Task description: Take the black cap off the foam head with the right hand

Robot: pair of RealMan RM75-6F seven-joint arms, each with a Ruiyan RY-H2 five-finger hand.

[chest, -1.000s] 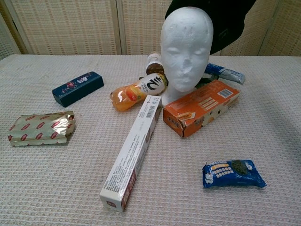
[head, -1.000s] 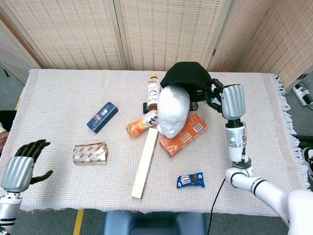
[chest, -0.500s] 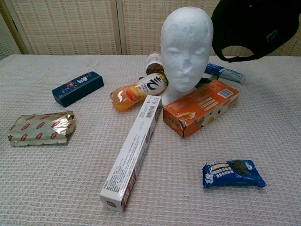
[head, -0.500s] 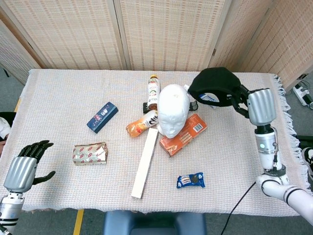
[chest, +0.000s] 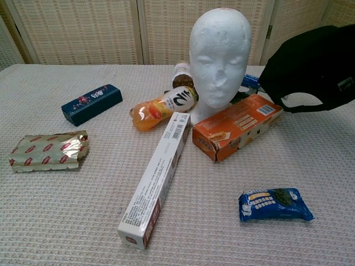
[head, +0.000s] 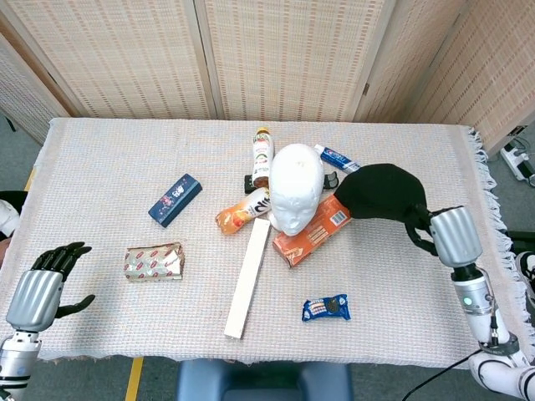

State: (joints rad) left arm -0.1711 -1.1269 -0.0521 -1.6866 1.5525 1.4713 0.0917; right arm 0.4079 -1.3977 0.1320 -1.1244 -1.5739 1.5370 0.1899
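The white foam head [head: 296, 187] [chest: 219, 57] stands bare at the table's middle. The black cap [head: 382, 193] [chest: 313, 67] hangs in the air to its right, clear of the head, above the orange box's right end. My right hand [head: 441, 233] grips the cap by its rear edge; the hand itself is out of the chest view. My left hand [head: 42, 286] hovers near the table's front left corner with fingers apart and nothing in it.
Around the head lie an orange box [head: 313, 229], an orange bottle [head: 242, 212], a brown bottle [head: 262, 153], a long white box [head: 248, 276] and a toothpaste tube [head: 337, 158]. A blue cookie pack [head: 326, 308], a foil pack [head: 154, 261] and a navy box [head: 175, 199] lie further out.
My right hand lifted the cap off the foam head, carried it to the right, then lowered it toward me. The head now stands uncovered. The left hand barely moved.
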